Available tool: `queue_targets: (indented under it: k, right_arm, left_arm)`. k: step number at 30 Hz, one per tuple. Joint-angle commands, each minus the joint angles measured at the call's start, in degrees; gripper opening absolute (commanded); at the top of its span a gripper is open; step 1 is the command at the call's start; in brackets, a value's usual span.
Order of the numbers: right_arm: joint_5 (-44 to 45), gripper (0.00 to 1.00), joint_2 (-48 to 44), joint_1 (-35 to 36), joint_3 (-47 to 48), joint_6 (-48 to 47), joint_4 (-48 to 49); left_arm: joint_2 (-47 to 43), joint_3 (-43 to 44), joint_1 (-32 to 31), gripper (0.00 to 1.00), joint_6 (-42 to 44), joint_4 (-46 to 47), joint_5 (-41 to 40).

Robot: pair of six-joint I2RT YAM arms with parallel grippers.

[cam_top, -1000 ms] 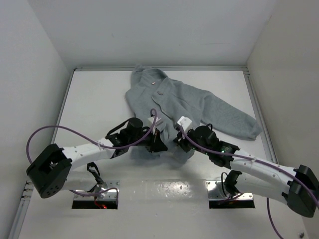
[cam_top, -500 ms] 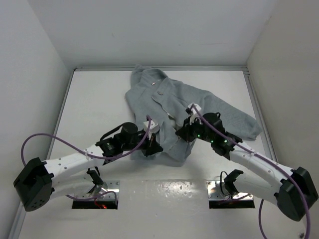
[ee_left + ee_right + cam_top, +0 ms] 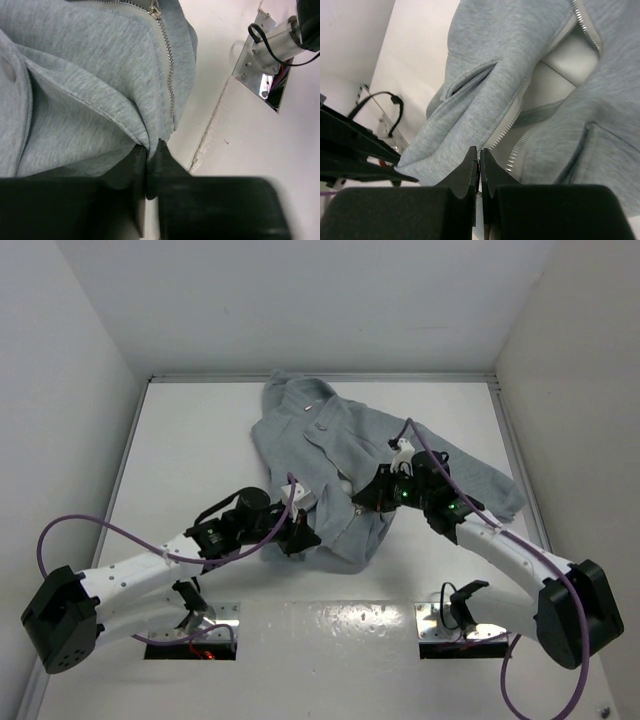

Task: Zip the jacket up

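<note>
While both arms reach in from the near edge, the jacket [image 3: 330, 435] lies spread on the white table [image 3: 190, 440]. Its collar [image 3: 295, 395] points toward the far wall, its hem lies toward the arm bases, and one sleeve [image 3: 470, 480] stretches out to the right.

The left gripper [image 3: 300, 537] sits at the near end of the front opening, low on the hem. From its wrist camera, the black fingers are clenched on a fold of grey fleece right at the bottom end of the zip. A row of metal zipper teeth [image 3: 170, 90] runs up and away from the pinch.

The right gripper [image 3: 365, 498] is over the middle of the jacket front, beside the opening and farther up than the left one. From its wrist camera, the two fingers meet with no gap between them. Just ahead of the tips, two rows of teeth part and show a paler lining [image 3: 565, 65] between them. A slanted pocket opening [image 3: 470, 77] crosses the fleece panel to the left. Whether the tips pinch the zip slider or any cloth cannot be told.
</note>
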Motion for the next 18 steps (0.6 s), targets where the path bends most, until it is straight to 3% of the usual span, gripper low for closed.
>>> queue_targets:
  k: [1, 4, 7, 11, 16, 18]
  right_arm:
    - [5.8, 0.01, -0.9, -3.2, 3.6, 2.7, 5.0]
    - [6.0, 0.01, -1.7, -2.1, 3.8, 3.1, 4.5]
    - [7.3, 0.01, -2.7, -0.1, 3.1, 2.1, 4.5]
    - [9.6, 0.01, -2.7, 2.1, 2.7, 2.1, 3.6]
    - [11.0, 0.01, -1.9, 3.7, 2.8, 2.9, 4.1]
    - [11.6, 0.01, -1.4, 4.1, 2.7, 3.8, 4.4]
  left_arm:
    - [-1.7, -1.6, -0.1, 0.23, -0.4, -7.7, -0.3]
    - [-2.4, -0.3, -0.1, 0.63, -2.4, -6.1, -1.6]
    - [-3.6, 0.3, -0.6, 0.8, -2.4, -2.4, -4.0]
    - [2.3, 4.7, -2.9, 0.84, -1.7, 0.0, -6.6]
    - [9.0, 11.3, -5.2, 0.87, -6.9, 3.9, -8.0]
    - [11.5, 13.2, -8.2, 0.86, -7.5, 4.5, -12.4]
